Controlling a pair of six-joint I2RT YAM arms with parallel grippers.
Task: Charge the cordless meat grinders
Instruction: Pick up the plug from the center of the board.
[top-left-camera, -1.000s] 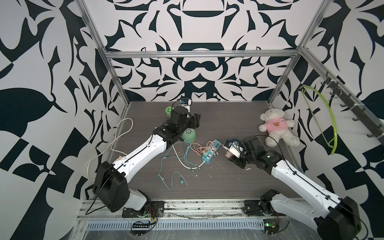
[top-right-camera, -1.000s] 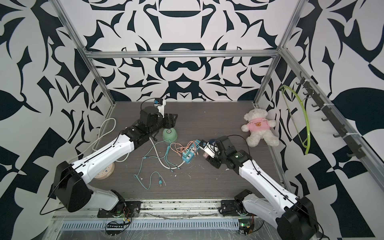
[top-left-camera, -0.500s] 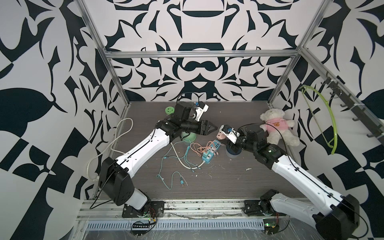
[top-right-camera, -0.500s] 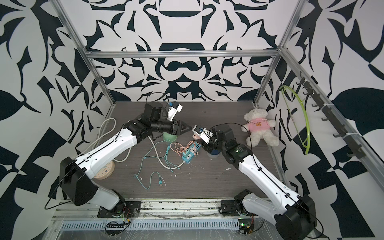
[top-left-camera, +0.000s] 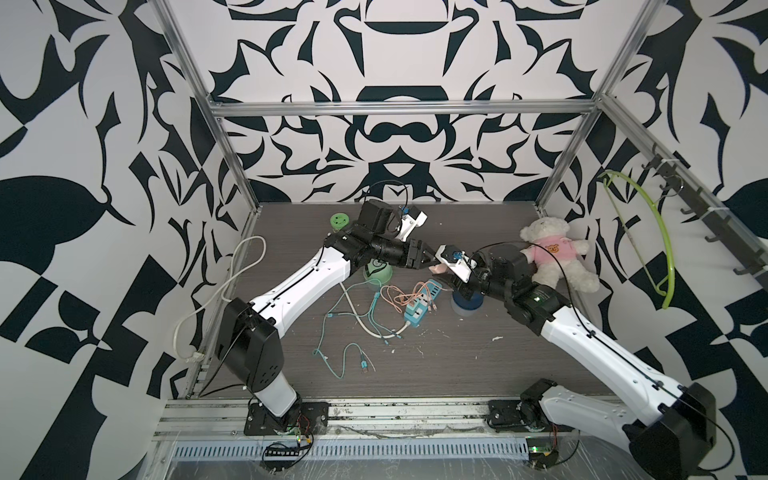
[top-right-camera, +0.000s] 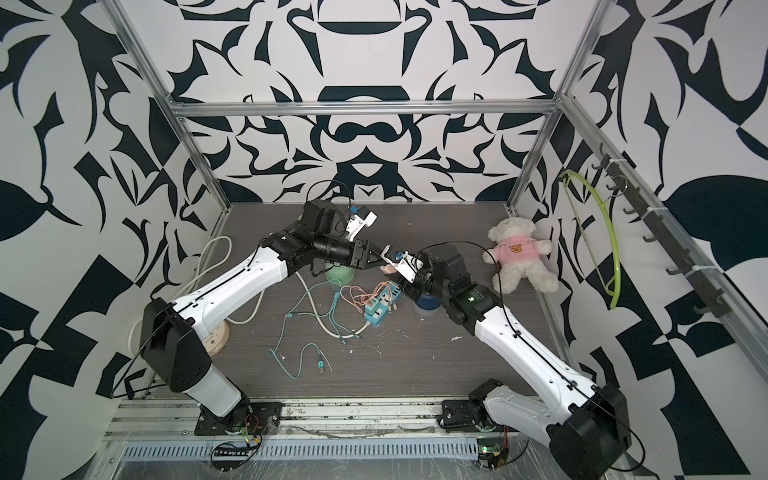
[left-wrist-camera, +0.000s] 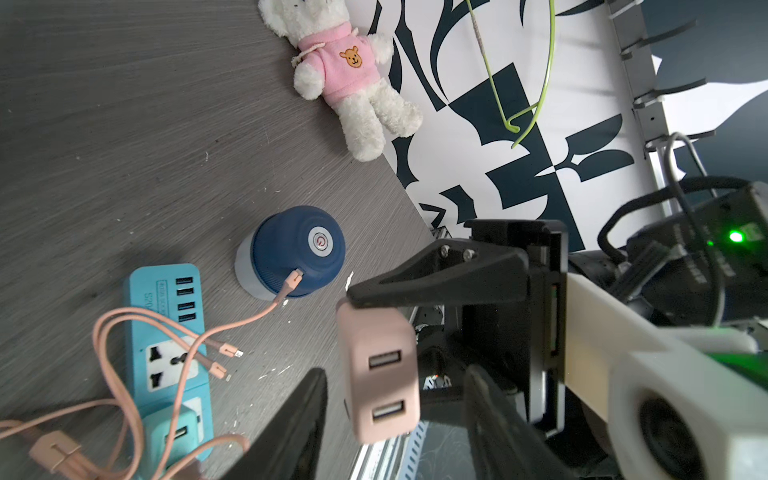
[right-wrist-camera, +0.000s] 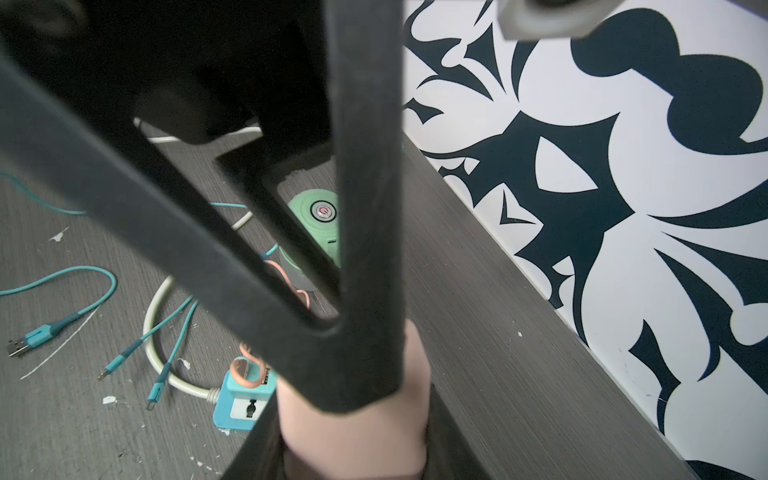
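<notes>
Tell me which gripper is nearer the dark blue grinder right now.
Right. The right gripper hangs just above and beside the dark blue grinder, gripping a pink adapter; the left gripper sits on the adapter's far side.

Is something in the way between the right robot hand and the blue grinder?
Nothing visible stands between them, but the right gripper has its jaws shut on the pink adapter, near the blue grinder.

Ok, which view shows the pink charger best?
Left wrist: the pink charger faces it, both USB ports visible. Right wrist shows only its plain pink body, partly blocked; both top views show just a pink speck.
</notes>
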